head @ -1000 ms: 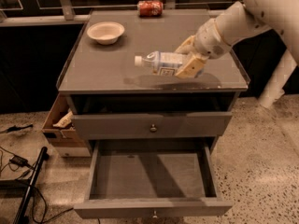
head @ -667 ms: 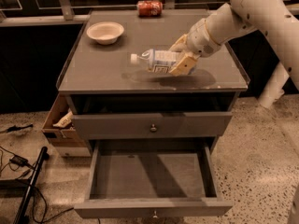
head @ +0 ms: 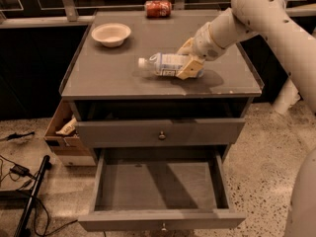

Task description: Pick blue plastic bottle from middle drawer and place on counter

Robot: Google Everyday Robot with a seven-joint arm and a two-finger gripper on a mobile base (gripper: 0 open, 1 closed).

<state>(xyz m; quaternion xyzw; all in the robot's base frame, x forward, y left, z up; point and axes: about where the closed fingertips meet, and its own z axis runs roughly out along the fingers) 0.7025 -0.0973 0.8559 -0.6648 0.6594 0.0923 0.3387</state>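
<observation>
The gripper [head: 190,66] clasps the blue plastic bottle [head: 165,64] at its three o'clock end. The bottle lies sideways on the counter [head: 113,78]. Once released, it might roll toward six o'clock and over the edge.

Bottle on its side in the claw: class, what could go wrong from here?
1. The claw, over the middle of the counter, grips the bottle sideways; once released, it may roll off the front edge.
2. It could then drop into the open drawer below.
</observation>
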